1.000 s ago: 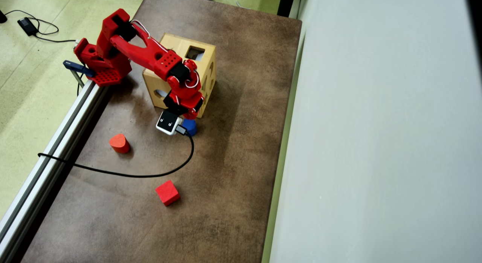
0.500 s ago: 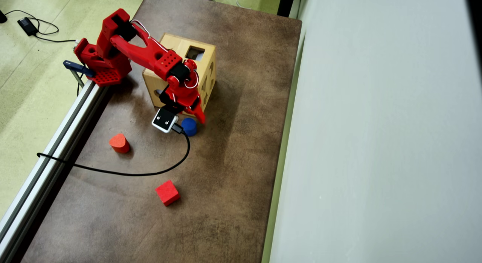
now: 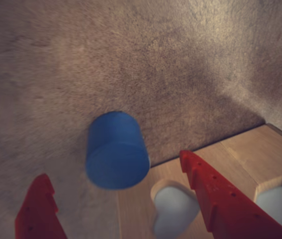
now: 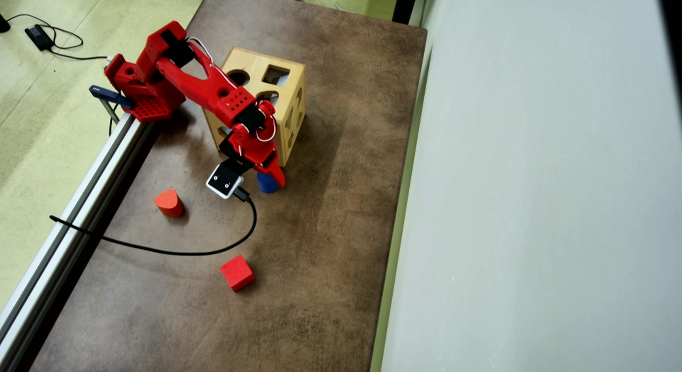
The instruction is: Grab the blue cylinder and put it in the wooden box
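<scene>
In the overhead view, the red arm (image 4: 213,89) covers part of the wooden box's (image 4: 290,103) top and near face, and the gripper (image 4: 264,177) hides the top of the blue cylinder (image 4: 266,186), leaving most of its body in view. The wrist view is soft and slightly blurred: the cylinder (image 3: 116,149) has fuzzy outlines, both red fingers (image 3: 220,194) are cut off by the bottom edge, and the box (image 3: 240,164) runs out at the lower right, its cutouts only partly seen. Whether the fingers touch the cylinder is hard to judge, though they appear apart.
</scene>
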